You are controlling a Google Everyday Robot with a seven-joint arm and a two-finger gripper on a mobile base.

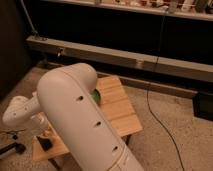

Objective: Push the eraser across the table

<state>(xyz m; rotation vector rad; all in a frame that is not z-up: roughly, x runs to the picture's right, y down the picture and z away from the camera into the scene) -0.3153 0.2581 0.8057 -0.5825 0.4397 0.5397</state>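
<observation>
Right, end effector (pixel 44 134) clamped closed, empty, just above eraser (pixel 45 144) at near-left tabletop (pixel 120 107) corner; light, stiff, so shove its side.

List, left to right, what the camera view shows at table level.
The gripper, jaws shut, by the eraser → green bowl → bare part of the table → black cable on the floor.
</observation>
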